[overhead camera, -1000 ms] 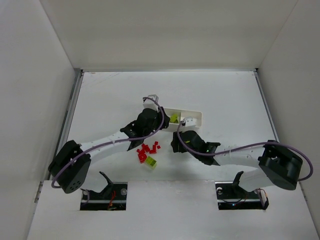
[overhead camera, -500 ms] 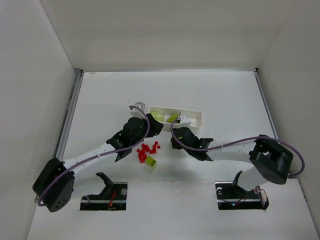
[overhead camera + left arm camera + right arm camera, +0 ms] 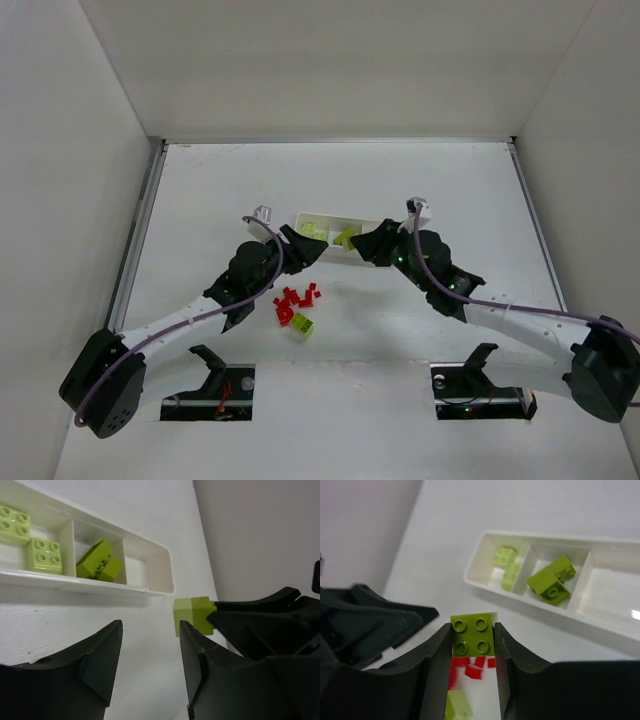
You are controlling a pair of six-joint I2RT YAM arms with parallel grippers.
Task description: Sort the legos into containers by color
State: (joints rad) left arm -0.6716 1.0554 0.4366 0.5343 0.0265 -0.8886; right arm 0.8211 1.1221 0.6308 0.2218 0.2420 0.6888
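My right gripper (image 3: pixel 473 630) is shut on a lime-green two-by-two brick (image 3: pixel 473 635), held above the table just in front of the white tray (image 3: pixel 560 537). The tray's left compartment holds two pale green bricks (image 3: pixel 507 567), the middle one olive-green bricks (image 3: pixel 551 580), and the right one (image 3: pixel 615 592) is bare. My left gripper (image 3: pixel 150 627) is open and empty, facing the held brick (image 3: pixel 192 615) near the tray's right end. Several red bricks (image 3: pixel 295 298) and one pale lime brick (image 3: pixel 302 323) lie on the table. In the top view both grippers, left (image 3: pixel 303 250) and right (image 3: pixel 362 246), flank the tray (image 3: pixel 325 216).
The tray's front wall (image 3: pixel 100 586) runs across the left wrist view. White walls enclose the table on the left, back and right. The arm bases sit at the near edge.
My left gripper has risen a little by the tray's left end. My right arm has swung up, and its gripper now points at the tray from the right.
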